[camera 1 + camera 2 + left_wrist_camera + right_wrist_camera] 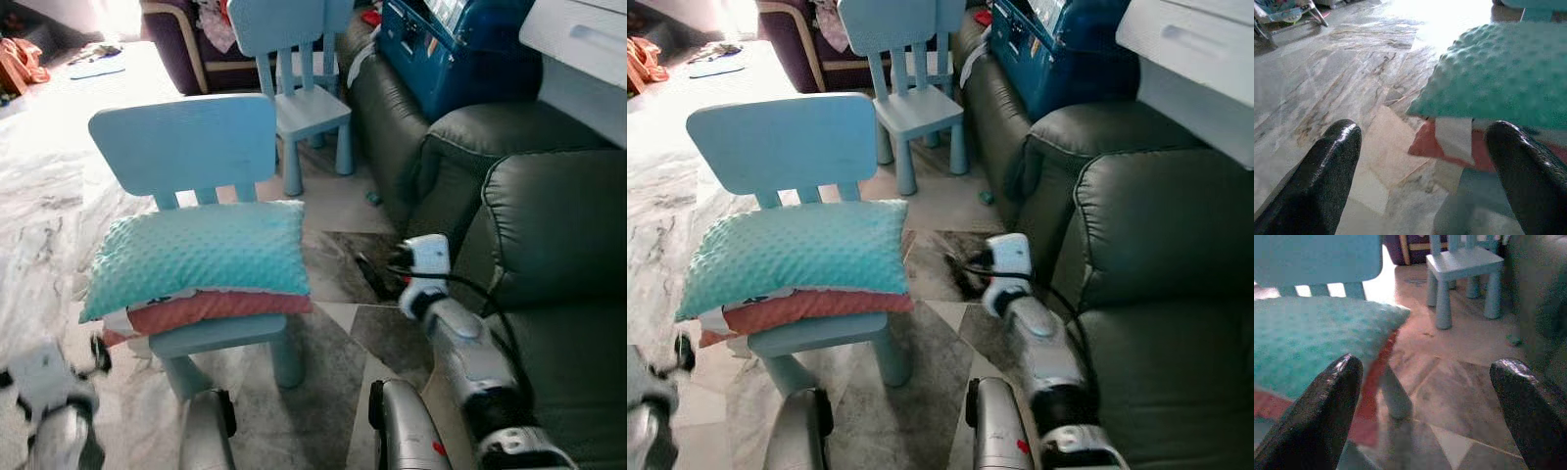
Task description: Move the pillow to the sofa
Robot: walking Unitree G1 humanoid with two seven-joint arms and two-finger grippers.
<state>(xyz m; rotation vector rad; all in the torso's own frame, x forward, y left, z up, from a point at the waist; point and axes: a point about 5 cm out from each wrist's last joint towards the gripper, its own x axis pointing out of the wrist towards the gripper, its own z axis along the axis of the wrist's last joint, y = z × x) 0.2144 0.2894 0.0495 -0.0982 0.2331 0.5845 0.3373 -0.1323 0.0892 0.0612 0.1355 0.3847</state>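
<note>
No readable text, label, brand, number or sign in any view. Blue case (460, 49) on sofa, well beyond right gripper: pale patches on lid, too small and blurred to read. White tag (1454, 139) at pillow corner, between left gripper fingertips in wrist view: blank as far as visible. Small red mark on robot leg casing (438, 449), below right arm: no legible characters.
</note>
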